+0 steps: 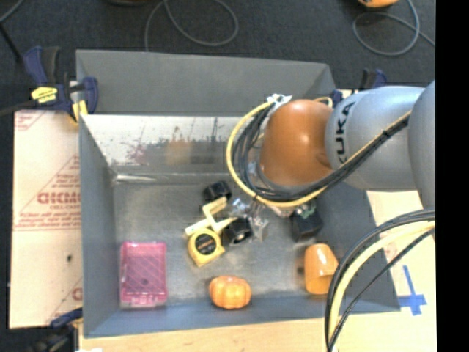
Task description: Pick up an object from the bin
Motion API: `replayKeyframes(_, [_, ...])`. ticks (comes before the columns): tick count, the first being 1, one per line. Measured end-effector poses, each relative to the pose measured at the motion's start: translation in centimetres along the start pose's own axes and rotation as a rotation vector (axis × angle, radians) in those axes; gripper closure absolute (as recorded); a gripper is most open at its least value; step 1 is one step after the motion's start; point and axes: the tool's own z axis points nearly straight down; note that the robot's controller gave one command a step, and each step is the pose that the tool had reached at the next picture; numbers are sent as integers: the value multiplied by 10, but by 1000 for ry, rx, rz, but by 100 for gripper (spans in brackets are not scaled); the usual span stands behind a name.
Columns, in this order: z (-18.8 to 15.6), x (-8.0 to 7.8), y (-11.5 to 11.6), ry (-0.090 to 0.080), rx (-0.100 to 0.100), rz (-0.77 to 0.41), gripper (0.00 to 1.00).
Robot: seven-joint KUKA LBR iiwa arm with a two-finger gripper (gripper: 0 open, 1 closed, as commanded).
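View from above into the grey bin (146, 149). My arm (381, 134) enters from the right, its orange wrist cover (293, 141) over the right part of the bin, near the far wall. My gripper (246, 217) sits low beneath that cover, just beside a yellow-and-black tool (204, 243) lying near the floor's centre; contact between the 2 cannot be made out, and I cannot tell whether the gripper is released or clenched. A small black part (216, 191) lies just above the tool, and a second black piece (306, 224) lies to the gripper's right. Along the near wall, well apart from one another: 1 pink flat block (143, 272) at left, 1 orange pumpkin-shaped ball (229, 292) in the middle, and 1 orange rounded lump (320, 268) at right.
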Motion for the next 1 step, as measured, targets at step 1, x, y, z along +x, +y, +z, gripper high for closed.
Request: replayKeyframes(1, [-21,1,1,4,-3,1,100])
